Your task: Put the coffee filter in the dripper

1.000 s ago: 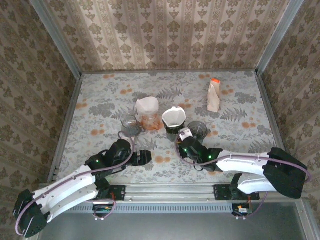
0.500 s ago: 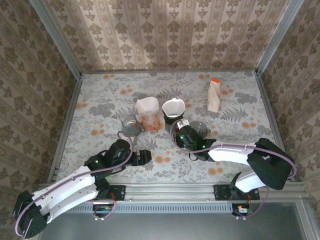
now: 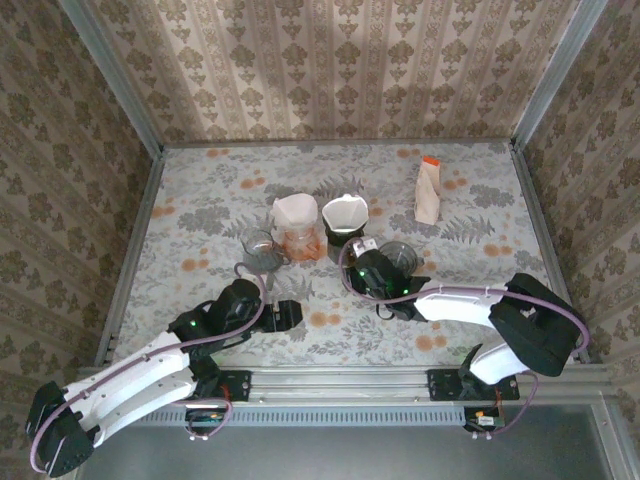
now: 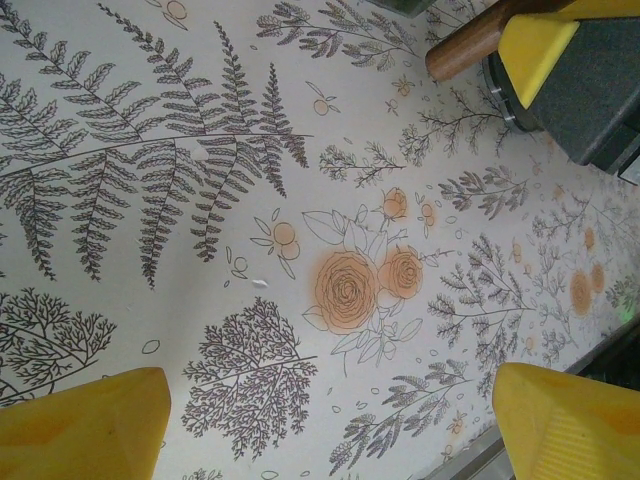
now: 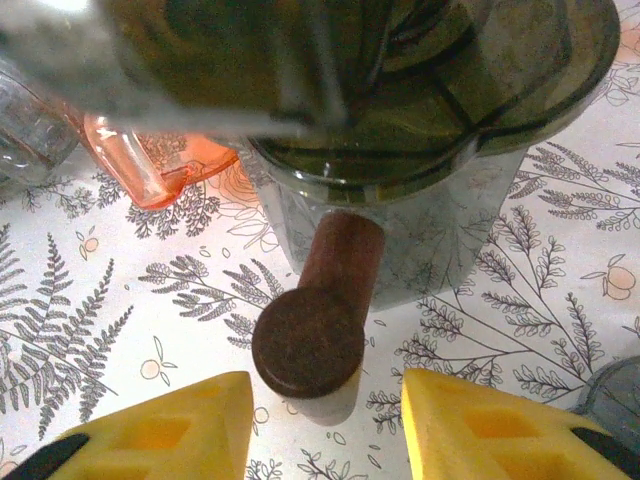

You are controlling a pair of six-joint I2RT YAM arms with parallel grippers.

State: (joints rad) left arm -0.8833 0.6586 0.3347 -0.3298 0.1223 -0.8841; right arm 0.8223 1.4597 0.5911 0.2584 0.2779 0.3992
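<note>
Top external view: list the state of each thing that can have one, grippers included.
left gripper, jaws open, holding nothing.
right gripper, jaws open, wooden handle ahead, ungripped.
dark dripper, upright, white filter seated inside.
orange dripper, upright, second filter seated inside.
glass cup, upright.

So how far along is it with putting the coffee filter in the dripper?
Looks mostly done: the white paper filter sits in the dark translucent dripper. In hand, nothing: the right gripper is open at the dripper's brown wooden handle, and the left gripper is open over the floral tabletop. Left, probably, just backing the right arm away.
</note>
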